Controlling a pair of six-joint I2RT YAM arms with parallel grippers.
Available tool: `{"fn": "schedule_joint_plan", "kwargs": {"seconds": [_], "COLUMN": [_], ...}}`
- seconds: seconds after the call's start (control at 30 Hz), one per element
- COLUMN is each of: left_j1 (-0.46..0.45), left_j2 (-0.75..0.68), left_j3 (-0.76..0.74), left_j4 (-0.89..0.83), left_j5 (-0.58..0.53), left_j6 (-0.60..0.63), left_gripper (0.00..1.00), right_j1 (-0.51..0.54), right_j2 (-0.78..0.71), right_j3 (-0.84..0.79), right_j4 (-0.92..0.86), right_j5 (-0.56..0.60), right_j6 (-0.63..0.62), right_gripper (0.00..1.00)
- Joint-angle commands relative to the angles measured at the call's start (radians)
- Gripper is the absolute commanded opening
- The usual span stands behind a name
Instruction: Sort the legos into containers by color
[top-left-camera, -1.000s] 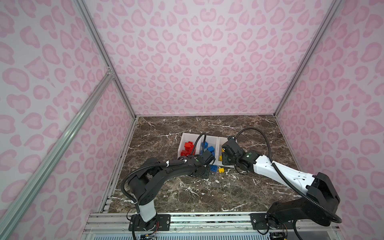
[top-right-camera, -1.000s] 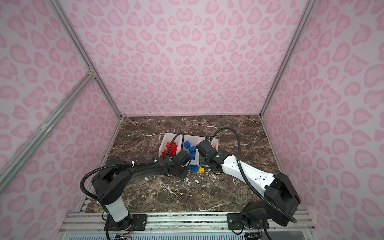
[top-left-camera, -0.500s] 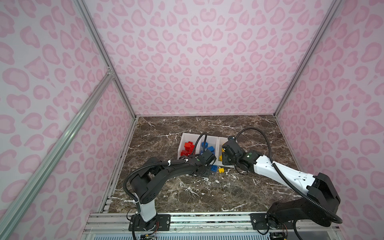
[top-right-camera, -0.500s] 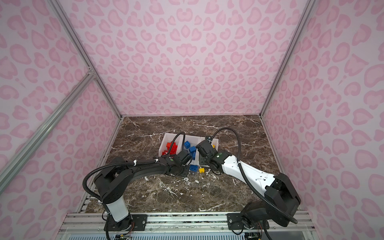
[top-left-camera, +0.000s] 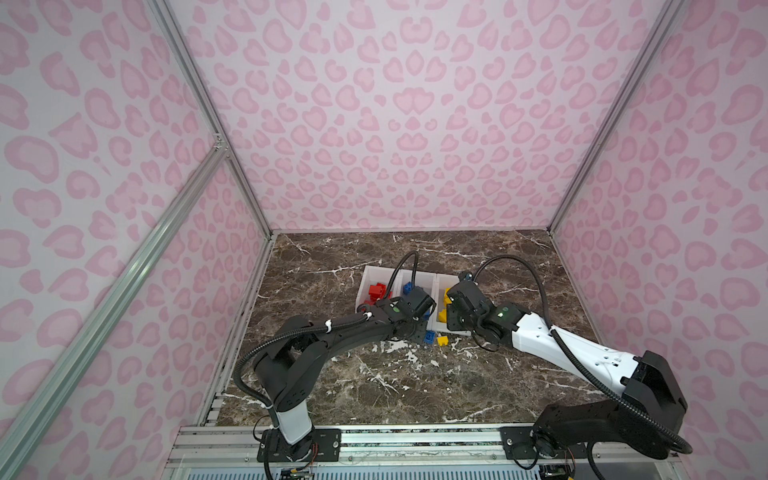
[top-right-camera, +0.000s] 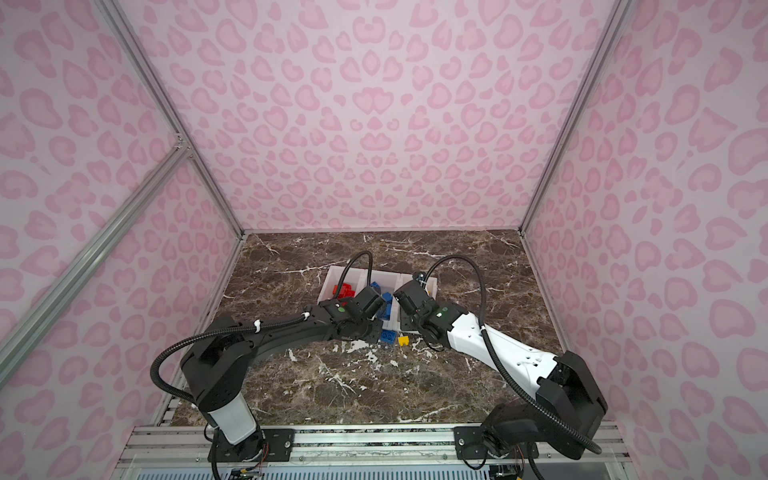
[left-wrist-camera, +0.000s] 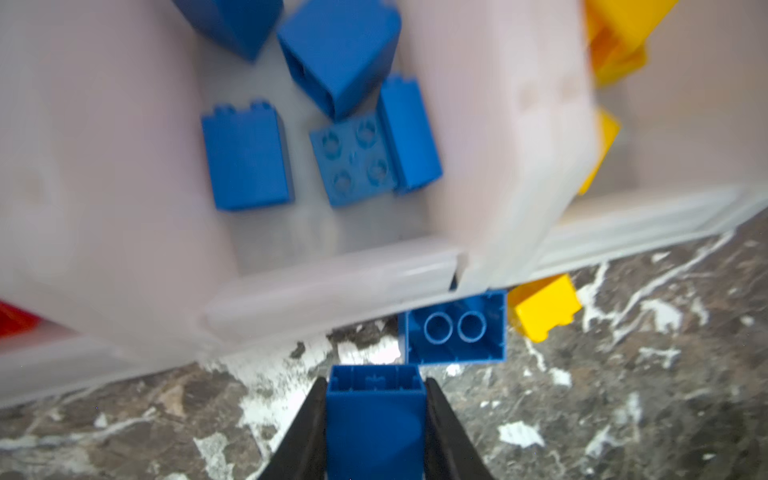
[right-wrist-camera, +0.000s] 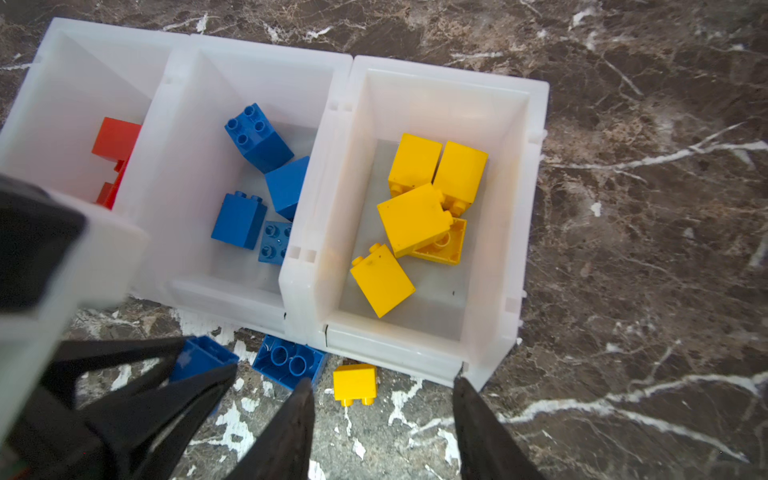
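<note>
Step in hand: blue pickup. Your left gripper (left-wrist-camera: 376, 384) clamps 1 small blue studded plastic brick (left-wrist-camera: 376, 432) just outside the middle white plastic bin (left-wrist-camera: 332, 282). Next, lift it over the rim and release. Your right gripper (right-wrist-camera: 381, 384) stands part-open, empty.

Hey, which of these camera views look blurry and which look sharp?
Left wrist view: the white containers are smeared and soft, while the blue brick between the left jaws is sharper. Right wrist view: containers and yellow bricks are crisp. Both top views: evenly lit and sharp, but everything is small.
</note>
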Motion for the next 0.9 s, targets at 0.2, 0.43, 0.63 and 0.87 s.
{"fn": "schedule_joint_plan", "kwargs": {"seconds": [0.2,0.43,0.63,0.87], "left_j1": [0.104,0.128,0.128,0.130], "left_j2": [0.111,0.133,0.110,0.081], "left_j3": [0.231,0.264,0.240,0.207], "left_j4": [-0.063,-0.072,-0.061,-0.048], "left_j5": [-0.009,-0.015,-0.028,-0.029], "left_j6": [0.110,0.114,0.114,0.111], "left_gripper": [0.30,0.51,0.60,0.61], "right_j1": [0.003,0.002,0.005,0.009], "right_j2": [-0.044,-0.061,-0.060,-0.053], "right_j3": [-0.029,-0.034,-0.035,-0.038], "right_j4": [-0.035,-0.049,-0.045,-0.036], "right_j5": [0.017,0.020,0.018,0.020], "right_j6": [0.018,0.021,0.024,0.026], "right_gripper": [0.54,0.57,0.58,0.58]}}
